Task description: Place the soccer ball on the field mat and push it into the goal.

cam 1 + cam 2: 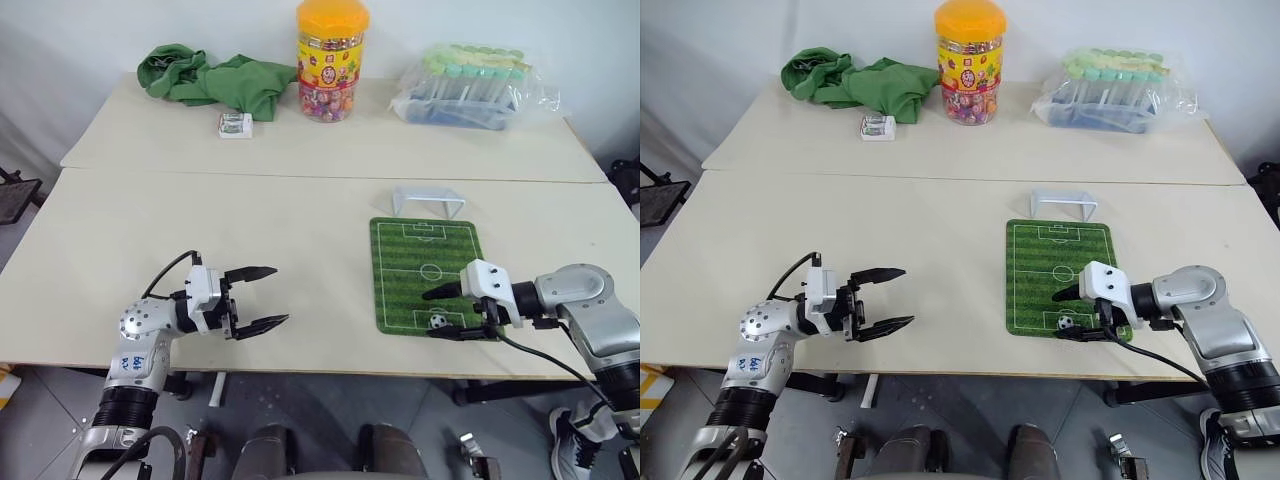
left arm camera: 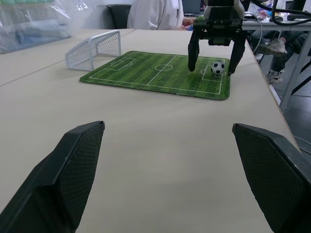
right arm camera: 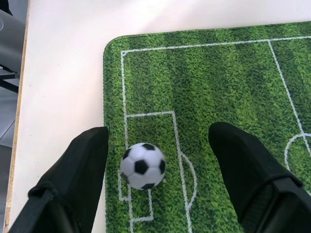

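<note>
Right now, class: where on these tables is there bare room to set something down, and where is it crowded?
Free: the near table between the left gripper and the field mat. Crowded: the far edge, with green cloth, candy jar and bagged tubes; also the mat's near end, where the right gripper straddles the soccer ball.

A smooth, glossy finish is shown by the soccer ball [image 3: 142, 165]. The field mat [image 3: 218, 92] is covered in rough, matt turf-like fabric. The counter [image 1: 250, 230] is seen smooth and matt.

Two pale beige benches [image 1: 200, 230] stand edge to edge before a plain white wall [image 1: 90, 30]. Grey floor [image 1: 40, 420] shows beneath the near edge.
</note>
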You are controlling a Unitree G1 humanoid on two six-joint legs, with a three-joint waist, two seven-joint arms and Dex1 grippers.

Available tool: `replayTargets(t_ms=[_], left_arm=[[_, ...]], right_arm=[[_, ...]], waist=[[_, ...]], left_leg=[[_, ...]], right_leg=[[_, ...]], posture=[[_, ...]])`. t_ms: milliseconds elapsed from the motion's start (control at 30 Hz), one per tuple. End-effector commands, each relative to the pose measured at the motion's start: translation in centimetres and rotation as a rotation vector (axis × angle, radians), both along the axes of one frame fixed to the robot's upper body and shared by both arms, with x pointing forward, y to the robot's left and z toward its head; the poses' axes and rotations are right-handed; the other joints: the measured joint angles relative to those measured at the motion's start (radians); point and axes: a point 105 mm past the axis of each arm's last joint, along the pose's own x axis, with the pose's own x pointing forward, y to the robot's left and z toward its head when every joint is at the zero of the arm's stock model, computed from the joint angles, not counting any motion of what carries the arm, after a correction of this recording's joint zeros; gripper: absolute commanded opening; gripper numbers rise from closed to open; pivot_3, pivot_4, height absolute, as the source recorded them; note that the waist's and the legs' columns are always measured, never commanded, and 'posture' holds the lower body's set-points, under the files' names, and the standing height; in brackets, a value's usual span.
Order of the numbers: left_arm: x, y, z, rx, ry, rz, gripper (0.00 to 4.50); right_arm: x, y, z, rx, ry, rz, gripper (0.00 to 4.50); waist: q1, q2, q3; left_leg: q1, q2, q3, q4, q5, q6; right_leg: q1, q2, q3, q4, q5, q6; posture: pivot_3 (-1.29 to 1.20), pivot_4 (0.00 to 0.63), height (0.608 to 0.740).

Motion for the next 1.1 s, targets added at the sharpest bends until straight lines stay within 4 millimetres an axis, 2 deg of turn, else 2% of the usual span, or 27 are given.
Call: replayTargets(t_ms=[33, 233, 333, 433, 567, 733, 867, 1000, 1100], left_arm=[[0.1, 0.0, 0.2, -0.005, -0.019, 0.004, 4.5], [-0.4, 0.3, 0.2, 0.001, -0.022, -0.026, 4.5], [-0.8, 1.0, 0.4, 0.005, -0.023, -0.039, 4.5], [-1.0, 1.7, 0.3, 0.025, -0.014, -0.049, 4.5], [-0.9, 2.1, 0.2, 0.042, -0.008, -0.06, 4.5], [-0.7, 1.9, 0.4, 0.043, -0.009, -0.074, 4.5], [-0.8, 1.5, 0.5, 0.042, -0.01, -0.089, 4.5], [-1.0, 1.5, 0.4, 0.043, -0.007, -0.095, 4.5], [-1.0, 1.5, 0.4, 0.046, -0.006, -0.095, 4.5]], right_arm=[[-0.1, -0.1, 1.3, 0.005, -0.046, 0.009, 3.51], [-0.4, 0.2, 4.8, 0.031, -0.163, -0.016, 3.51], [-2.6, 0.8, 5.7, 0.074, -0.149, 0.012, 2.57], [-4.7, 0.9, 4.8, 0.076, -0.089, 0.03, 1.46], [-6.2, 1.2, 3.4, 0.085, -0.03, 0.04, 0.04], [-6.2, 1.4, 1.7, 0.116, 0.014, 0.019, 0.04], [-5.4, 1.2, 0.3, 0.131, 0.034, -0.007, 0.04], [-4.0, 0.3, -0.6, 0.123, 0.027, -0.041, 0.04], [-2.4, -0.3, -0.5, 0.109, -0.013, -0.06, 0.04]], waist=[[0.0, 0.0, 0.0], [0.001, 0.0, 0.0], [0.004, 0.0, 0.0], [0.008, 0.0, 0.0], [0.005, -0.001, 0.0], [0.002, -0.001, 0.0], [0.001, -0.001, 0.0], [0.0, -0.001, 0.0], [0.0, -0.001, 0.0]], left_leg=[[0.0, 0.0, 0.0, 0.0, 0.0, 0.0], [0.0, 0.0, 0.0, 0.0, 0.0, 0.0], [-0.001, 0.0, -0.001, 0.0, 0.0, 0.0], [-0.001, 0.0, -0.002, -0.001, 0.0, 0.0], [-0.001, 0.0, -0.001, 0.0, 0.0, 0.0], [0.0, 0.0, -0.001, 0.0, 0.0, 0.0], [0.0, 0.0, -0.001, 0.0, 0.0, 0.0], [0.0, -0.001, 0.0, 0.0, 0.0, 0.0], [0.0, 0.0, 0.0, 0.0, 0.0, 0.0]], right_leg=[[0.0, 0.0, 0.0, 0.0, 0.0, 0.0], [0.0, 0.0, 0.0, 0.0, 0.0, 0.0], [0.0, 0.0, -0.001, 0.0, 0.0, 0.0], [0.0, 0.0, -0.001, 0.0, 0.0, 0.0], [0.0, 0.0, 0.0, -0.001, 0.0, 0.0], [0.001, 0.0, 0.0, -0.001, 0.0, 0.0], [0.001, 0.0, 0.0, -0.001, 0.0, 0.0], [0.001, 0.0, 0.0, -0.001, 0.0, 0.0], [0.001, 0.0, 0.0, -0.001, 0.0, 0.0]], posture=[[0.0, 0.15, 0.74], [0.0, 0.15, 0.74], [0.0, 0.15, 0.74], [0.0, 0.15, 0.74], [0.0, 0.15, 0.74], [0.0, 0.15, 0.74], [0.0, 0.15, 0.74], [0.0, 0.15, 0.74], [0.0, 0.15, 0.74]])
